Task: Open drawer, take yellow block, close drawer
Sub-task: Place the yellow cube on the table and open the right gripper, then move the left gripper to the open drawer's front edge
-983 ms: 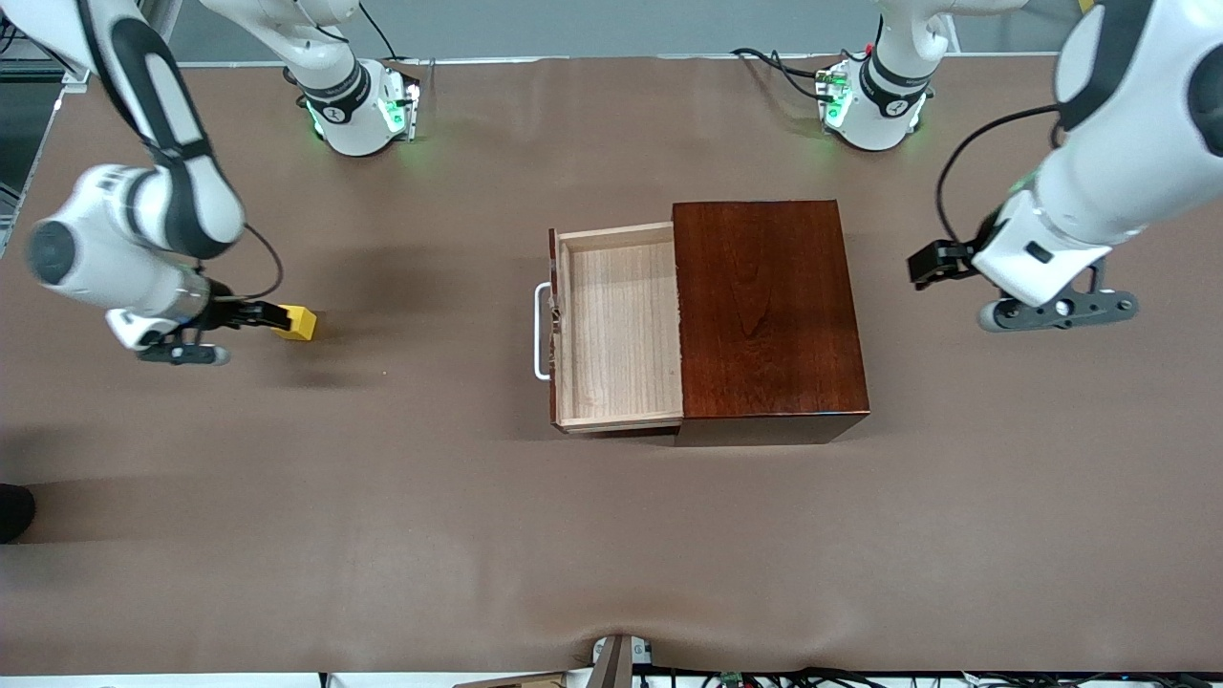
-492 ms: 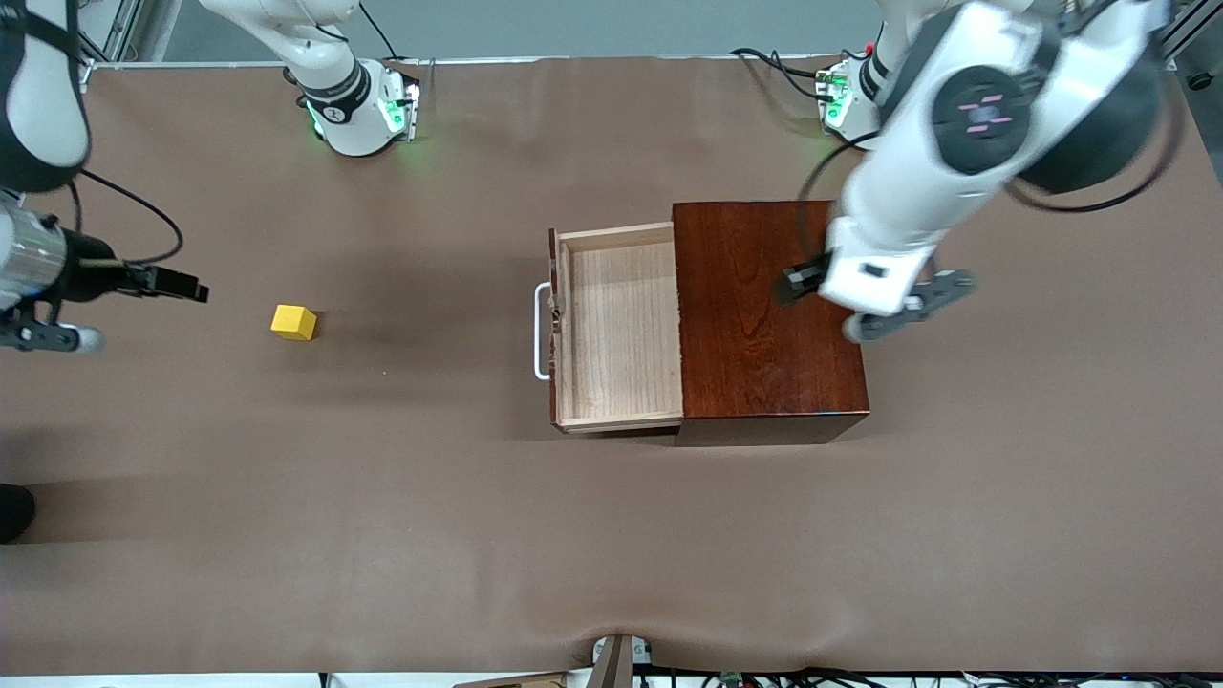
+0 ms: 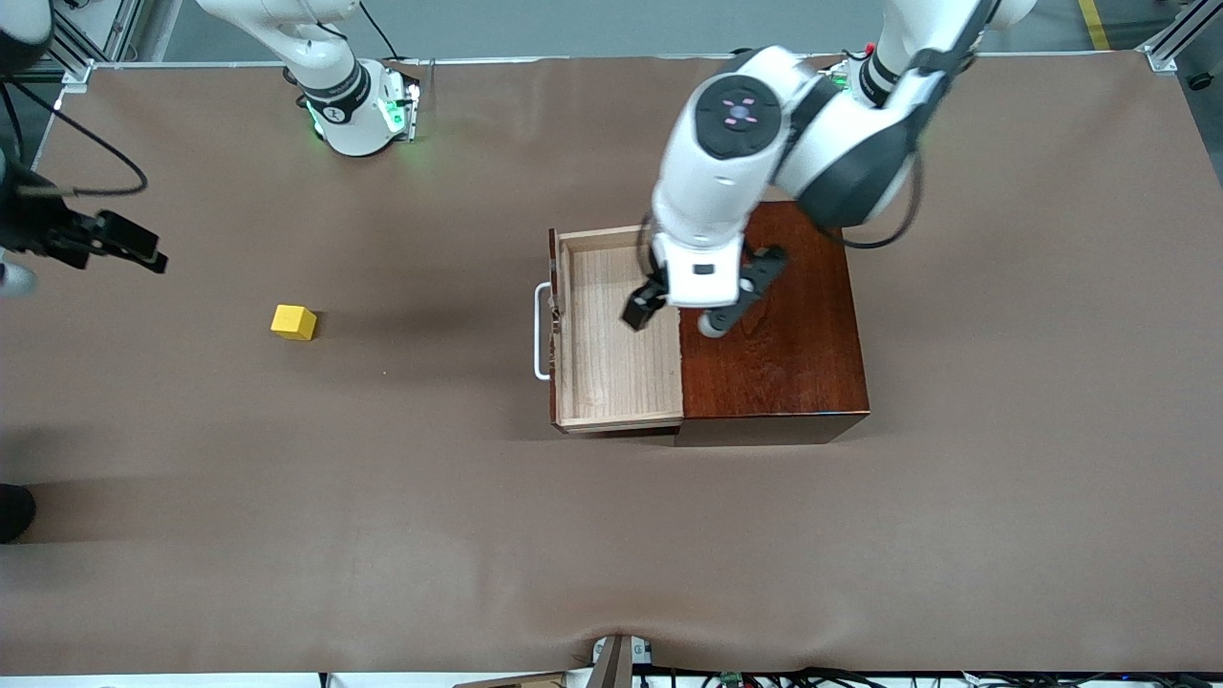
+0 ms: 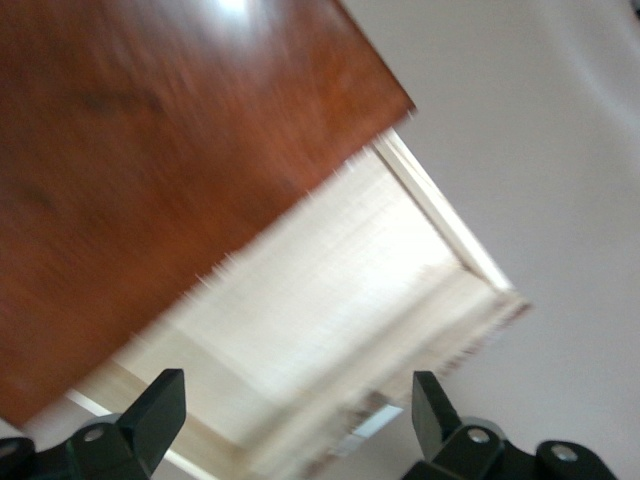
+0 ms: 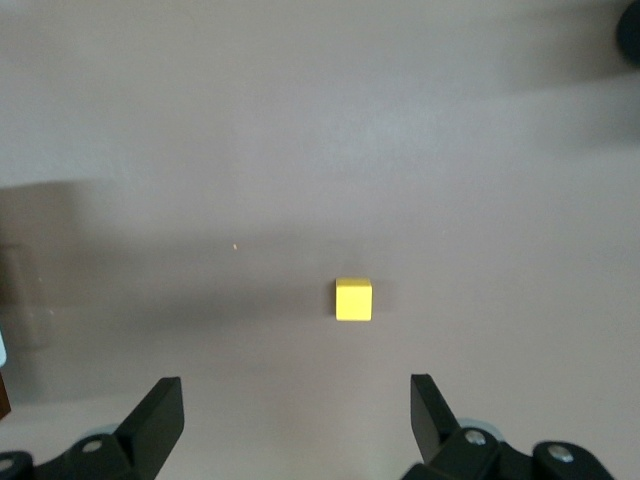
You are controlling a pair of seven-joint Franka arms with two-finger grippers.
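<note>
Drawer [image 3: 616, 334] stood pulled out of the box [image 3: 769, 315] toward my right arm's end of the table [image 3: 611, 535], its pale wooden floor bare and its white handle [image 3: 542, 332] facing that way. My left gripper [image 3: 683, 311] hung over the line where the box's top met the open tray, and in the left wrist view my left fingers [image 4: 160, 405] were spread wide, with nothing between them; that view showed the drawer's light interior [image 4: 340, 300] and the dark box top [image 4: 150, 150] below. The block [image 3: 293, 322] sat on the bare table, well apart from the drawer, toward my right arm's end. My right gripper [image 3: 110, 244] was up in the air at the edge of the front view, over the table past the block and well clear of it. In the right wrist view my right fingers [image 5: 155, 410] were spread as wide as they go, empty, and the block [image 5: 353, 299] lay on the table below them, touching neither finger. Both arm bases stood along the table's edge farthest from the front camera.
</note>
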